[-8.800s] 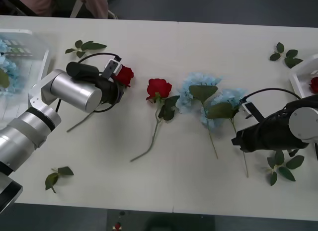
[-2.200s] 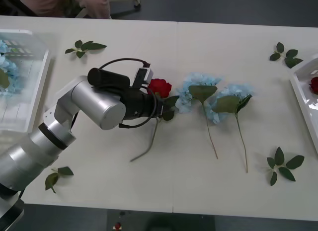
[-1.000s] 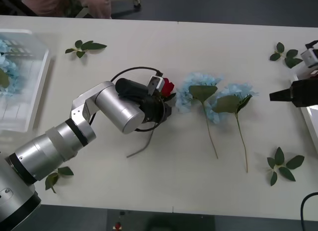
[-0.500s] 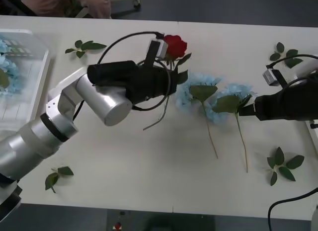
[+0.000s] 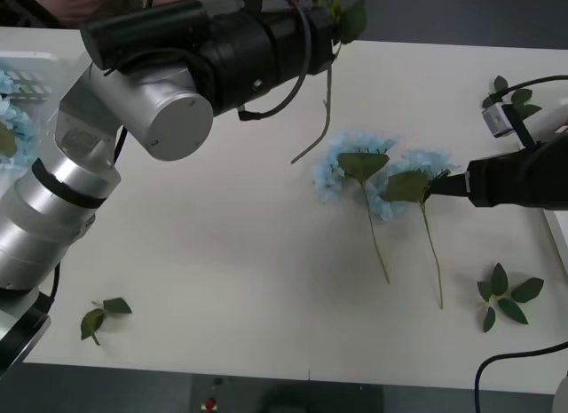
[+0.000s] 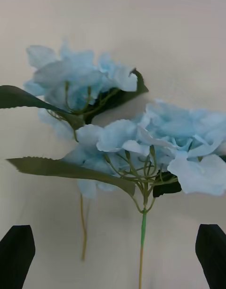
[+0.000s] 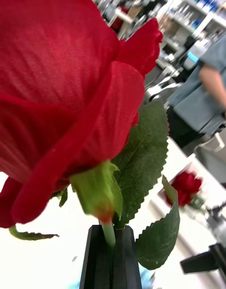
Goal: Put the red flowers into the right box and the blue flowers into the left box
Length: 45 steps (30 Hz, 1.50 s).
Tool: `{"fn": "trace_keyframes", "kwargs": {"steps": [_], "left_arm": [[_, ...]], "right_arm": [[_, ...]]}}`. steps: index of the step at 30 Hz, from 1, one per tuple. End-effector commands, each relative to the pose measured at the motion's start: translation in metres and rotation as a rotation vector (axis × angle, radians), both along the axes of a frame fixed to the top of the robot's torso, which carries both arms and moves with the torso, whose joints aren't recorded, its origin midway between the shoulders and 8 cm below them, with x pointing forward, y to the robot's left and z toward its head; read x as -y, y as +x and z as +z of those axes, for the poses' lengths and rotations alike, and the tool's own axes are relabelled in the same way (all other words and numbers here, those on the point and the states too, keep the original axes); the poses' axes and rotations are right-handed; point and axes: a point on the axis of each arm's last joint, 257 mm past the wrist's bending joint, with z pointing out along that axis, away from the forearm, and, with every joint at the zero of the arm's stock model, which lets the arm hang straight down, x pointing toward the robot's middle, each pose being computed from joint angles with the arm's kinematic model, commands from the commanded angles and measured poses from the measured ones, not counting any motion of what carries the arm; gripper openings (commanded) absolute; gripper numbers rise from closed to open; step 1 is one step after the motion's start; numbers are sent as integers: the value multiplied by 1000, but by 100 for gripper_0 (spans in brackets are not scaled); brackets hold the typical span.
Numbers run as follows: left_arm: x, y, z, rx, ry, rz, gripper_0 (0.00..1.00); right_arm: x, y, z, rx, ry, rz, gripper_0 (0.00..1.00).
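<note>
My left gripper (image 7: 112, 251) has its black fingers pressed together on the stem of a red rose (image 7: 66, 96), pinching it just beneath the bloom — the flower stands right above the fingertips, its green leaves (image 7: 143, 166) fanning out beside them. From the front camera I see the left arm (image 5: 151, 84) lifted high over the far side of the white table (image 5: 222, 280), with the rose's leaves at the upper edge and its thin stem (image 5: 318, 120) dangling down clear of the tabletop. In the left wrist camera a second red rose (image 7: 184, 189) lies far off in a white tray, the right box (image 7: 165, 206). My right gripper (image 6: 113, 256) is spread wide, its two black fingertips (image 6: 16, 256) at either side with the green stem of a blue flower (image 6: 155, 148) running between them but untouched; the pale blue cluster sits just ahead of the fingers, and a second blue flower (image 6: 77, 79) lies just beyond it. In the front camera the right arm (image 5: 519, 178) reaches in from the right, its tip at the leaf of the nearer blue flower (image 5: 417, 178), both blooms lying on the table with stems trailing toward me. At the left edge, the left box (image 5: 22, 67) — a slatted tray — holds a blue cluster. Loose leaf sprigs (image 5: 508, 293) lie about on the table.
</note>
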Motion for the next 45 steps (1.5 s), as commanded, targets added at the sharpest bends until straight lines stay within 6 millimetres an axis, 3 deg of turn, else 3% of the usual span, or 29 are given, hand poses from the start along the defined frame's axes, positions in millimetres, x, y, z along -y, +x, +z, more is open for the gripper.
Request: {"fn": "trace_keyframes", "kwargs": {"steps": [1, 5, 8, 14, 22, 34, 45], "left_arm": [[35, -22, 69, 85, -95, -67, 0], [58, -34, 96, 105, -142, -106, 0], [74, -40, 104, 104, -163, -126, 0], [95, -43, 98, 90, -158, -141, 0], [100, -46, 96, 95, -159, -151, 0], [102, -48, 97, 99, -162, -155, 0], [102, -48, 97, 99, -162, -155, 0]], "right_arm": [[14, -2, 28, 115, -36, 66, 100], [9, -5, 46, 212, -32, 147, 100], [3, -7, 59, 281, -24, 203, 100], [-19, -13, 87, 405, 23, 311, 100], [-52, -22, 117, 489, 143, 393, 100], [-114, -3, 156, 610, 266, 417, 100], [-136, -9, 178, 649, 345, 456, 100]]}}
